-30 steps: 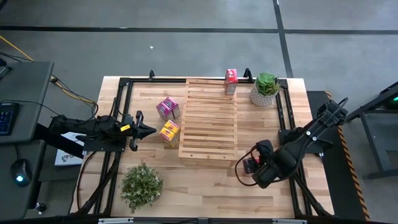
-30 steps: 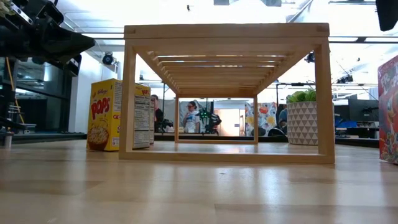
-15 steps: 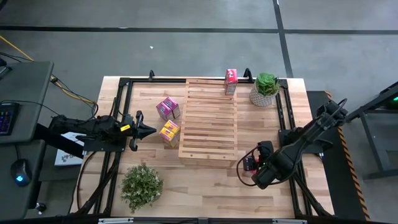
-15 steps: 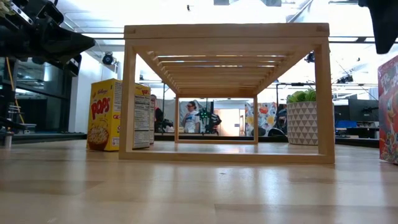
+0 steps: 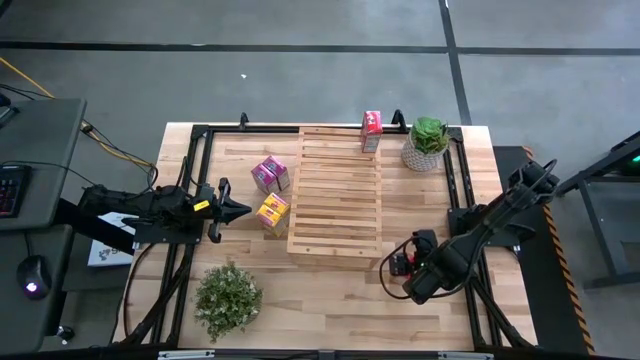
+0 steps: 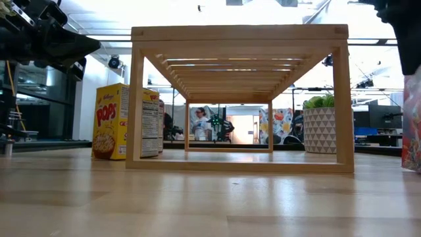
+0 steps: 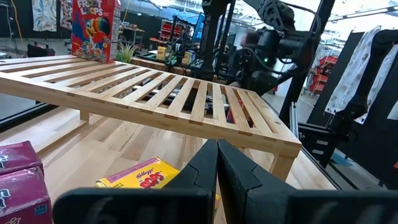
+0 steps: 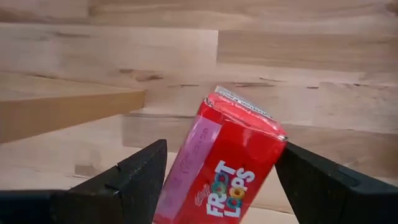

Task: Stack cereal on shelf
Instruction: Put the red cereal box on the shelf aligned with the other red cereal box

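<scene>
Right claw (image 8: 214, 180) straddles red box (image 8: 227, 165), fingers spread, not clamped.
I see it lower right in high view, box's long axis tilted between fingers; shelf (image 5: 335, 190) up-left. Left claw (image 5: 240, 209) closed, empty, mid-left.

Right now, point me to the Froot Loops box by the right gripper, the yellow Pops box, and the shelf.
Froot Loops box (image 8: 233, 168), right wrist view, red front face.
Pops box (image 6: 109, 123), low view, yellow front panel.
Shelf (image 5: 335, 195), high view, middle top slats.

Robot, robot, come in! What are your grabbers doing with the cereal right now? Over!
Right gripper open around red cereal box, beside shelf. Left gripper shut, waiting near yellow box. Nothing blocking shelf top.
</scene>
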You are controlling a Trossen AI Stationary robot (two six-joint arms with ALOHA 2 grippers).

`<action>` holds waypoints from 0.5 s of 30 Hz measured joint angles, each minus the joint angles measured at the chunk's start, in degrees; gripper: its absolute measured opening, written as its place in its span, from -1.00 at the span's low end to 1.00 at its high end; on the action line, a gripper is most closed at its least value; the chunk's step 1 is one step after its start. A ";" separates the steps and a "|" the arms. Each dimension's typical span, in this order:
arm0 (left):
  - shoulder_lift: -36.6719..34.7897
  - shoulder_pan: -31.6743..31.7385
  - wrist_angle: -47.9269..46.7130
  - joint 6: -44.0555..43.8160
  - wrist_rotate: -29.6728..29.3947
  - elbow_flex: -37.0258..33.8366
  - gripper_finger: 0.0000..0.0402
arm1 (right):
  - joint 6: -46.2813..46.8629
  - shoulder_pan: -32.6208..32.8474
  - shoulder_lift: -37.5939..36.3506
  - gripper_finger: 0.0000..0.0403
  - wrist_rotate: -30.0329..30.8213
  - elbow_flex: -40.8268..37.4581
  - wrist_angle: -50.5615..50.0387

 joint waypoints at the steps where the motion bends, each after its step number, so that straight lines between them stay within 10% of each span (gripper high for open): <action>1: 0.00 0.00 0.01 0.00 0.00 0.00 -0.98 | -0.01 0.00 0.00 0.41 -0.57 -0.41 0.48; 15: 0.02 0.00 0.00 0.04 0.00 0.00 -0.98 | -0.54 0.00 0.00 0.41 -1.40 -4.23 3.73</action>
